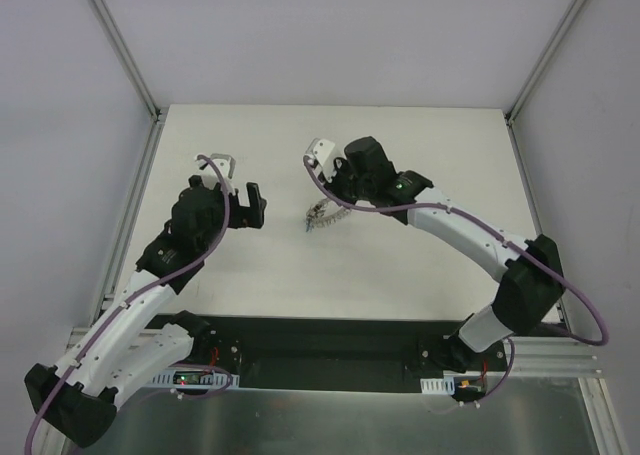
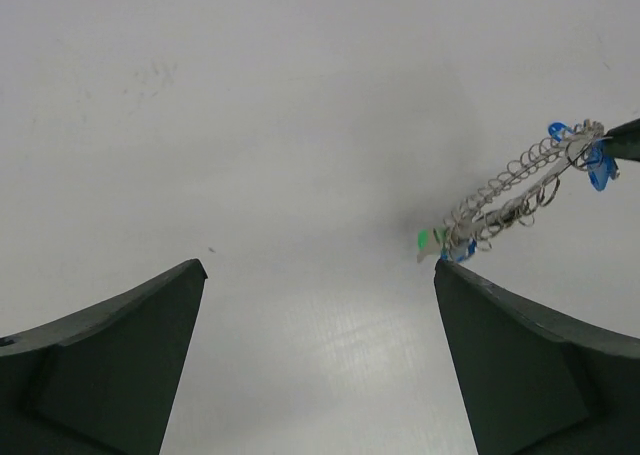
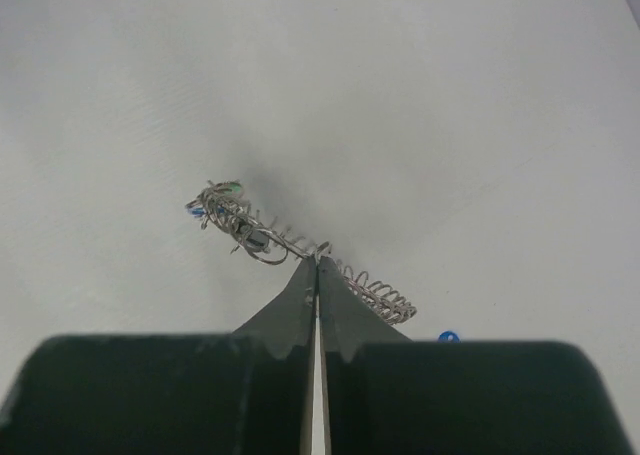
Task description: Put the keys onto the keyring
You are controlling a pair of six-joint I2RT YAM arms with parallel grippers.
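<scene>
Right fingers [image 3: 345, 320]: pressed flat together, pinching a loop of the keyring's coil partway along its length.
Right gripper [image 1: 336, 209]: clamped on the keyring, reaching in from the ring's right.
Keyring [image 3: 262, 237]: a stretched, springy wire coil hanging slantwise from that pinch; I cannot tell whether its low end touches the surface.
Keys [image 2: 423, 241]: green and blue tags bunched at the ring's far end from the pinch, more blue at the held end.
Left fingers [image 2: 120, 355]: spread wide, nothing between them.
Left gripper [image 1: 240, 187]: left of the keyring, near its green-tagged end, not touching.
Table [image 1: 400, 265]: white, bare beneath the keyring.
</scene>
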